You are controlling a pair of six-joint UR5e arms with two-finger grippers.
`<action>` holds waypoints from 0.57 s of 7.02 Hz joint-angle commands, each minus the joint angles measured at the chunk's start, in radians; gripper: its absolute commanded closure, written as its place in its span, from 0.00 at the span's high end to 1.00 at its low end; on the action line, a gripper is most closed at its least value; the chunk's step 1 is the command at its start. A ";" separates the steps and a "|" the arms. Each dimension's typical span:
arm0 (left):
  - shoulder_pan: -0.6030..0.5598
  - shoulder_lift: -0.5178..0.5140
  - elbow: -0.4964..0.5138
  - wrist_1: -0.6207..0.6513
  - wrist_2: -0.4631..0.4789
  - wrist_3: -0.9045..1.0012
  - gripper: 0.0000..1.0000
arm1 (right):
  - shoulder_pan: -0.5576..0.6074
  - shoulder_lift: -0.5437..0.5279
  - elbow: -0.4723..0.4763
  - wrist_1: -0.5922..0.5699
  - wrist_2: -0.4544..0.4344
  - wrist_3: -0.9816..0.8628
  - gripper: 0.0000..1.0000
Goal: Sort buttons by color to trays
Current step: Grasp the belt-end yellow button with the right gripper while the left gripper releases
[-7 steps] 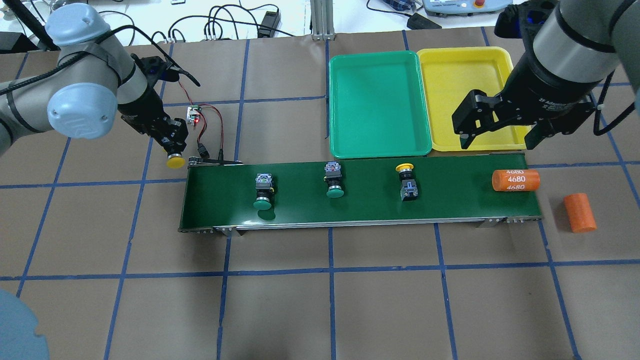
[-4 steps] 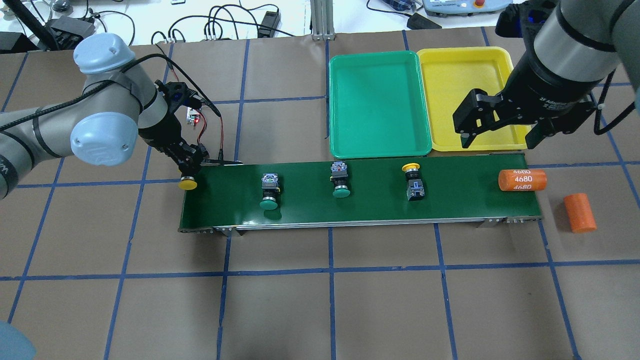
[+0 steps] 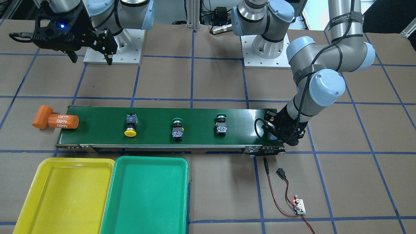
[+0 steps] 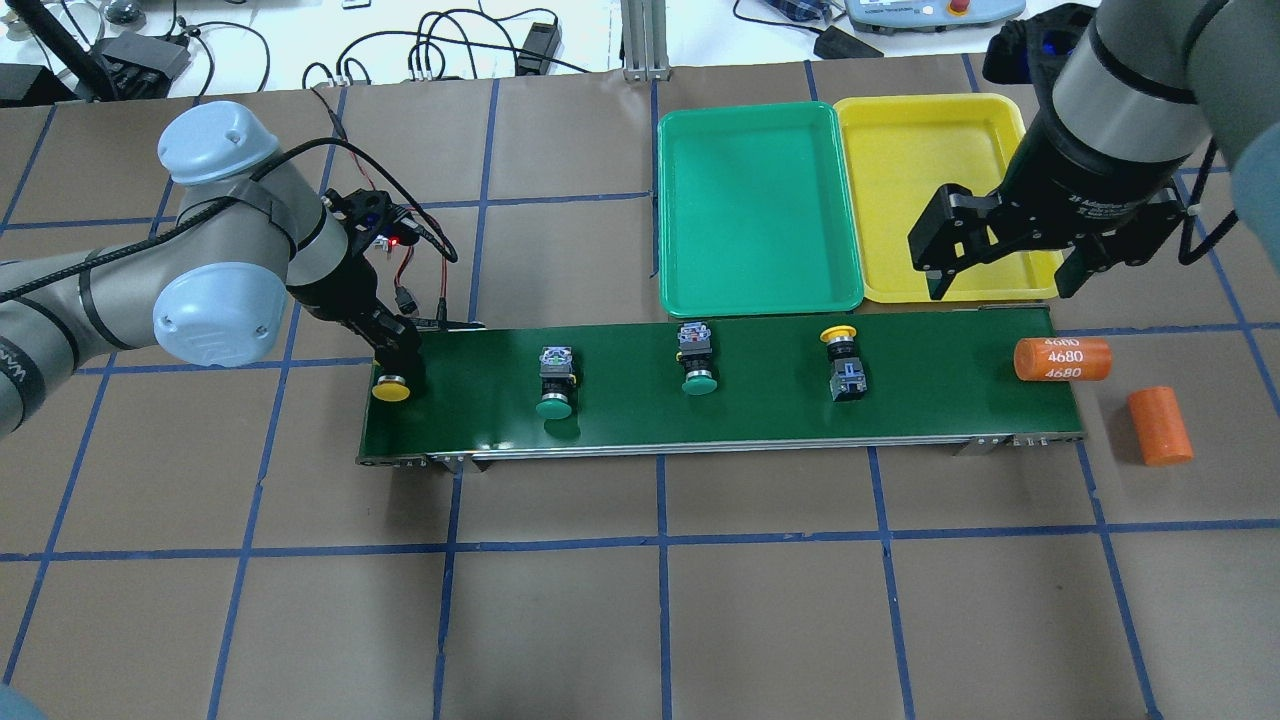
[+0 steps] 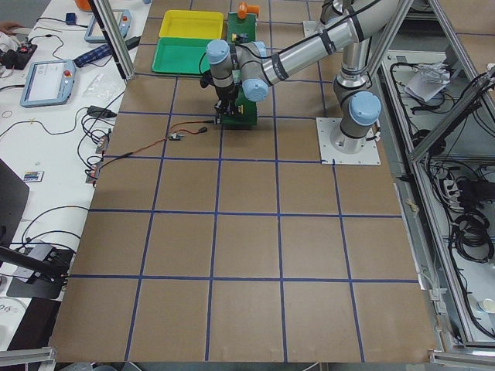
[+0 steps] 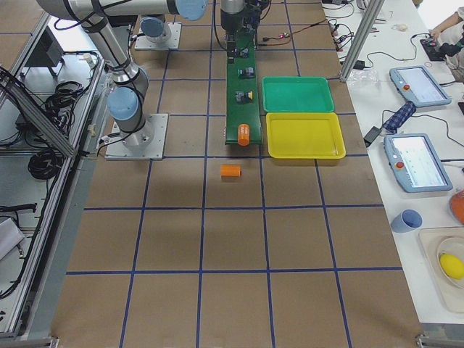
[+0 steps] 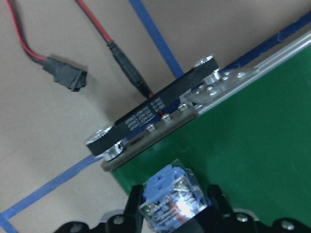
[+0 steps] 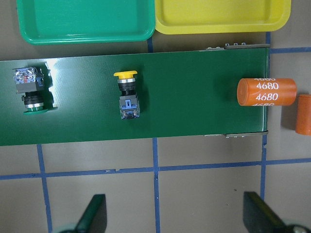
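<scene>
My left gripper (image 4: 397,362) is shut on a yellow-capped button (image 4: 390,390) at the left end of the dark-green belt (image 4: 760,410). In the left wrist view the button's blue-grey contact block (image 7: 172,196) sits between my fingers. Two green-capped buttons (image 4: 555,385) (image 4: 697,366) and one yellow-capped button (image 4: 842,362) lie on the belt. My right gripper (image 4: 1000,275) is open and empty, above the near edge of the belt's right part. The green tray (image 4: 757,210) lies left of the yellow tray. Both trays are empty.
An orange cylinder (image 4: 1062,360) marked 4680 lies at the belt's right end, and another (image 4: 1160,425) lies on the table beyond it. A small circuit board with red and black wires (image 4: 385,238) lies behind the belt's left end. Cables lie along the far table edge.
My left arm has carried the yellow button from beside the belt to over its left end. The buttons and the cylinder on the belt have shifted right. My right gripper has barely moved.
</scene>
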 commanded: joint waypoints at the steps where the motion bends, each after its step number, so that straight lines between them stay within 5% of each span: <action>1: -0.007 0.006 0.008 0.003 -0.024 -0.001 1.00 | 0.000 0.183 -0.001 -0.016 0.010 -0.003 1.00; 4: -0.007 0.098 0.053 -0.030 -0.027 -0.088 1.00 | 0.004 0.300 0.002 -0.103 0.001 -0.001 1.00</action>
